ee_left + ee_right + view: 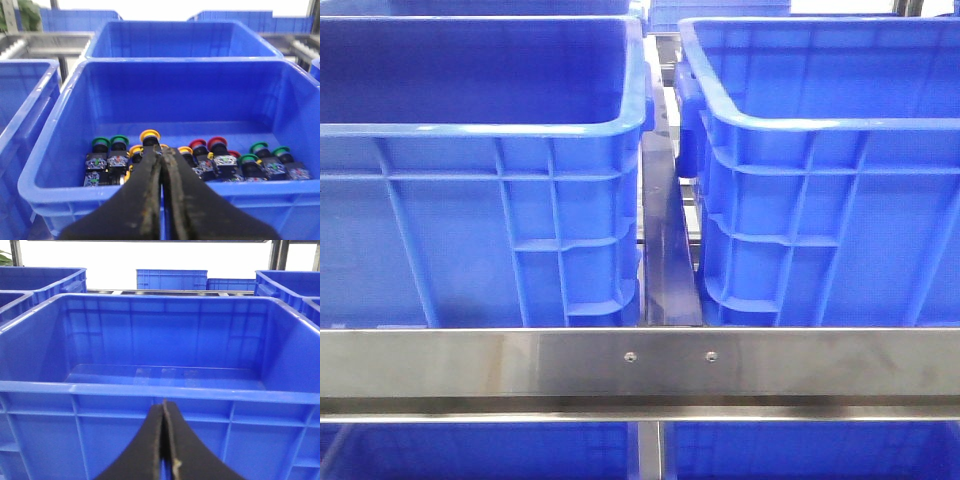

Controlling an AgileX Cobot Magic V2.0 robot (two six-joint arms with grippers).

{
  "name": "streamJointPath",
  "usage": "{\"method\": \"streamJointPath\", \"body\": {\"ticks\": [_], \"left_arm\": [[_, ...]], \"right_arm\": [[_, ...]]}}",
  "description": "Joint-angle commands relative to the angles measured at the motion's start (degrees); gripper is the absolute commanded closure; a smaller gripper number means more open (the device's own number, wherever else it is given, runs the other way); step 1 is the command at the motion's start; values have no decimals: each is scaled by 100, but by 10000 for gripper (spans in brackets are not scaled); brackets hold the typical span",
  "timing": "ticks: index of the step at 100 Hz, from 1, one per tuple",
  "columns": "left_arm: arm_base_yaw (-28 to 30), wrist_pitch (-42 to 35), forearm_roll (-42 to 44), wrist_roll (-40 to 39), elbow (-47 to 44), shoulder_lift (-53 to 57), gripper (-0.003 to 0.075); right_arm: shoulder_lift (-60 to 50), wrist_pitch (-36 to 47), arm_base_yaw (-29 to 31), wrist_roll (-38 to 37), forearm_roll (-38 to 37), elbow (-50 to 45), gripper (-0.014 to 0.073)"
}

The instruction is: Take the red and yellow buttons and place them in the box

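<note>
In the left wrist view a blue bin point(60, 192) holds a row of push buttons: yellow buttons point(150, 135), red buttons point(217, 144) and green ones point(101, 143). My left gripper point(162, 152) is shut with nothing in it, outside the bin's near wall, its tips lined up with the yellow buttons. In the right wrist view my right gripper point(163, 405) is shut and empty, in front of the near wall of an empty blue box point(160, 390). Neither gripper shows in the front view.
The front view shows two large blue bins point(480, 130) point(820, 130) side by side with a narrow gap point(665, 250) between them, behind a steel rail point(640, 365). More blue bins point(180, 42) stand behind and beside the button bin.
</note>
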State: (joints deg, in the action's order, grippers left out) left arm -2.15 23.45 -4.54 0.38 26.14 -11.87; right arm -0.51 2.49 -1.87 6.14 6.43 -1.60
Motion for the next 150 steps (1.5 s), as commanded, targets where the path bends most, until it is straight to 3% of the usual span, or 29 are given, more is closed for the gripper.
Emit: {"method": "streamJointPath", "body": {"ticks": [1, 27, 53, 88, 102, 129, 138, 150], "left_arm": [[15, 277, -77, 0, 860, -718, 739], [15, 1580, -77, 183, 2526, -2566, 739], [15, 1539, -96, 183, 2988, -3621, 739], [15, 1516, -113, 183, 2988, -4062, 721], [15, 1536, -113, 183, 2988, -4073, 595], [15, 1549, -113, 183, 2988, -4073, 204], [15, 1560, -123, 183, 2988, -4073, 143], [5, 1498, -346, 183, 2988, -4073, 136]], "right_arm": [[-149, 460, -1, 3, -51, 114, 661], [-149, 460, -1, 3, -51, 114, 661], [-149, 460, -1, 3, -51, 114, 661], [-149, 460, -1, 3, -51, 114, 661], [-149, 460, -1, 3, -51, 114, 661], [-149, 460, -1, 3, -51, 114, 661], [-149, 460, -1, 3, -51, 114, 661], [-149, 460, -1, 3, -51, 114, 661]]}}
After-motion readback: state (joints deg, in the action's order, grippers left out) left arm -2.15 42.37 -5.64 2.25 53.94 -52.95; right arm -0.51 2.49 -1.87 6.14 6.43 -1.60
